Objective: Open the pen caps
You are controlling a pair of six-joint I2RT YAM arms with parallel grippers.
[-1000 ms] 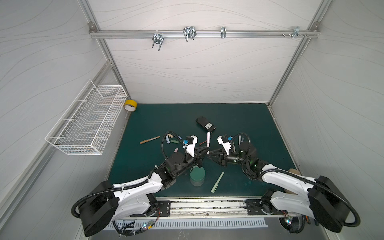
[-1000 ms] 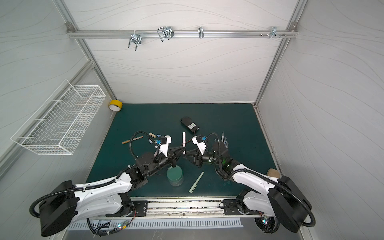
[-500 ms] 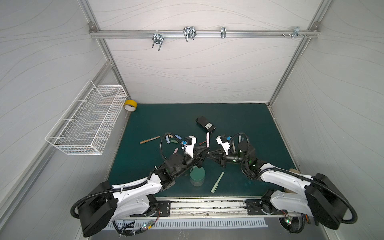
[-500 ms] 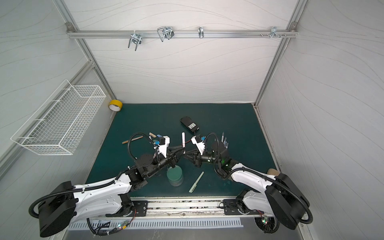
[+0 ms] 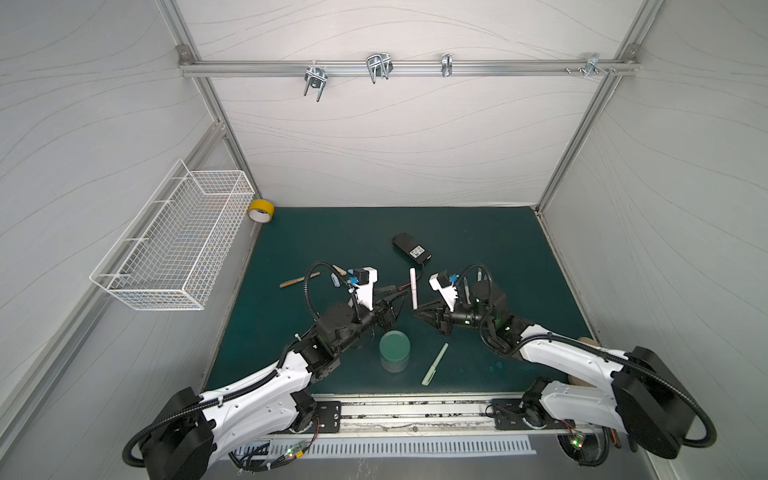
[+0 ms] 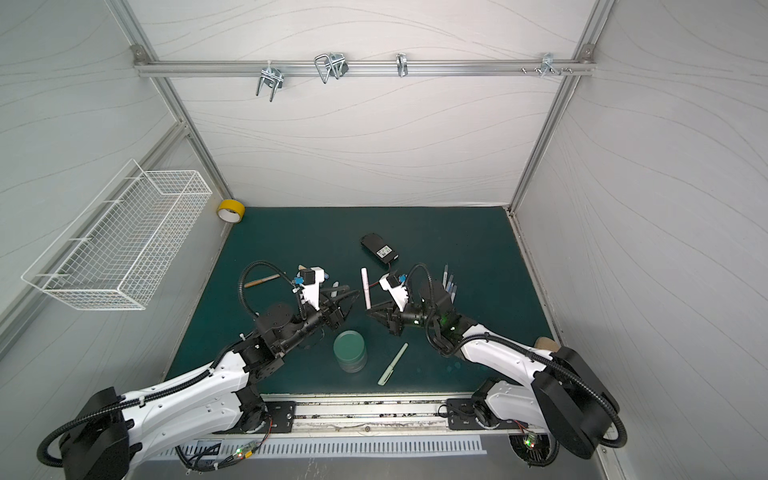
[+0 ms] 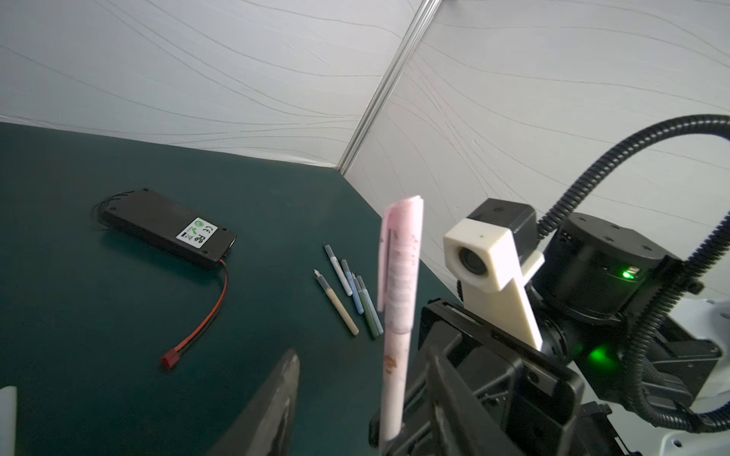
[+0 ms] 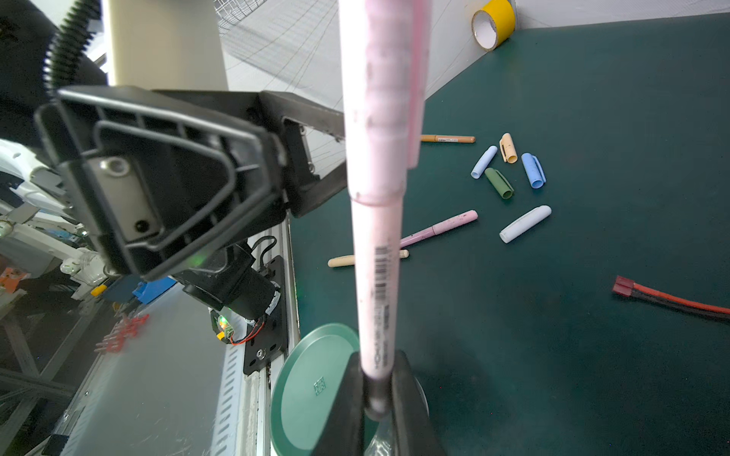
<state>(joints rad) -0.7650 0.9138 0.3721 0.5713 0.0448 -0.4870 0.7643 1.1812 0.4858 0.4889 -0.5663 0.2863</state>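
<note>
A pink pen (image 8: 379, 237) stands upright above the mat with its pink cap (image 8: 379, 98) on the upper end. My right gripper (image 8: 377, 395) is shut on the pen's lower end (image 5: 413, 287) (image 6: 365, 286). My left gripper (image 7: 363, 357) is open; in the left wrist view the pen (image 7: 399, 308) shows between its spread fingers, nearer one of them and touching neither. Several loose pen caps lie on the mat: light blue (image 8: 484, 162), tan (image 8: 508, 148), blue (image 8: 533, 170), dark green (image 8: 499, 182) and white (image 8: 525, 224). Several uncapped pens (image 7: 347, 296) lie side by side.
A round green-lidded container (image 5: 394, 351) sits below the grippers, with a green capped pen (image 5: 434, 364) beside it. A second pink pen (image 8: 438, 229) and a tan pen (image 5: 299, 280) lie on the mat. A black battery pack (image 5: 411, 249) lies behind; tape roll (image 5: 260, 210) and wire basket (image 5: 174, 241) at left.
My left gripper has opened and let go of the pink pen. My right gripper has closed on the pen's lower end and now holds it alone.
</note>
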